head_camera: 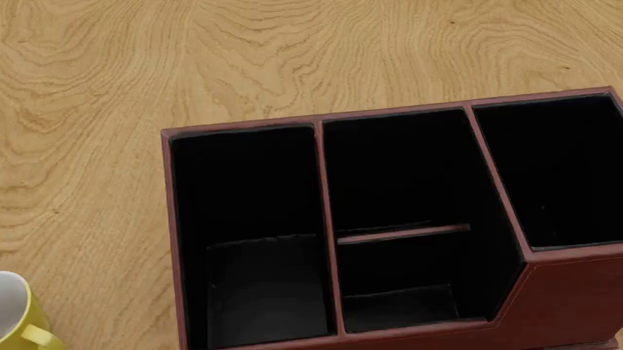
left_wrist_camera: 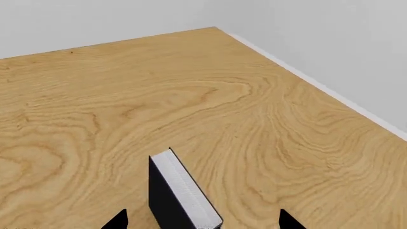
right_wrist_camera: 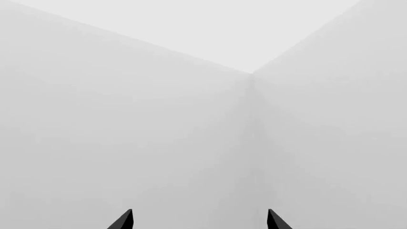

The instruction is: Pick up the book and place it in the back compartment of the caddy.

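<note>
While I steer from afar, these are my notes on the scene.

Book (left_wrist_camera: pixel 180 195): upright on the worktop (left_wrist_camera: pixel 190 95), black cover and white page edge showing; it sits between the left pincer's (left_wrist_camera: pixel 202 220) two finger tips in the left wrist view, and is out of the head view.

Left pincer: tips spread wide, one to each side of the book, neither touching it as far as I see; I judge it is lined up to straddle the book for a grasp.

Right pincer (right_wrist_camera: pixel 199 220): tips apart, holding nothing, aimed at bare wall; I judge it parked clear of the job.

Caddy (head_camera: pixel 545 292): fills the near right of the head view, sloped side nearest me.

Back compartment (head_camera: pixel 399 295): the larger middle cell farther from me than the cross divider, nothing in it.

Mug (head_camera: pixel 17 321): at the near left edge, well apart from the caddy.

Step in hand: closing on the book comes first, I judge.
</note>
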Motion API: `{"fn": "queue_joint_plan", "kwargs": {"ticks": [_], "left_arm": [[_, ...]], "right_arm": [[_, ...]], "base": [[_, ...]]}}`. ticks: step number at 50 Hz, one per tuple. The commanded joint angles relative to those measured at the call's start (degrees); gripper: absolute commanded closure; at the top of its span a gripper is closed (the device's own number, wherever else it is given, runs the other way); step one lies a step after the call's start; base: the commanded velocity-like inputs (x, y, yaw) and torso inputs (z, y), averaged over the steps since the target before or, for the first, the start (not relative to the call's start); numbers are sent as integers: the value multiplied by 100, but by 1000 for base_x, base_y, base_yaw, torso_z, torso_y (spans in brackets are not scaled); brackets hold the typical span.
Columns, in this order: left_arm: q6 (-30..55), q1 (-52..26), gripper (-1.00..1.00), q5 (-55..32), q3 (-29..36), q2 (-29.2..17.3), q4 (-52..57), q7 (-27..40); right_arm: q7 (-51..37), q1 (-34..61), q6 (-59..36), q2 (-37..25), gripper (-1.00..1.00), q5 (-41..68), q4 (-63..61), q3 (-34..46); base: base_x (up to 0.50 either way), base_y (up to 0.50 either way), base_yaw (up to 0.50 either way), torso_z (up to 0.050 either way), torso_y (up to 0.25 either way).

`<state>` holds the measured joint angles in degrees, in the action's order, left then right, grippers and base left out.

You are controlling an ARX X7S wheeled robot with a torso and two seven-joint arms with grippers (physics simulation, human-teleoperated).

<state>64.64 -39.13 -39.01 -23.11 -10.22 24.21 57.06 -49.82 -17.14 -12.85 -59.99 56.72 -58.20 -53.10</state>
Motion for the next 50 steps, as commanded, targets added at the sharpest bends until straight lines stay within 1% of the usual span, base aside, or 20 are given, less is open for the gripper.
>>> {"fn": "queue_joint_plan", "kwargs": {"ticks": [1, 10, 21, 34, 50], "left_arm": [[-44, -166, -100, -7, 37, -27, -480, -74], [-136, -390, -100, 91, 140, -87, -911, -111], [-466, -579, -100, 370, 351, -192, -1653, -234], [-712, -835, -100, 552, 419, -257, -2328, -269], [-1060, -913, -100, 781, 591, -371, -2965, -419]], "right_arm": [[38, -80, 16, 59, -100, -25, -23, -67], [45, -116, 52, 73, -100, -57, -5, -54], [52, -130, 90, 63, -100, -95, 38, -1], [59, -175, 75, 84, -100, -71, 35, -98], [60, -208, 95, 87, -100, -63, 32, -138]], "base": [[0, 0, 0, 0, 0], [0, 0, 0, 0, 0], [0, 0, 0, 0, 0], [0, 0, 0, 0, 0], [0, 0, 0, 0, 0]]}}
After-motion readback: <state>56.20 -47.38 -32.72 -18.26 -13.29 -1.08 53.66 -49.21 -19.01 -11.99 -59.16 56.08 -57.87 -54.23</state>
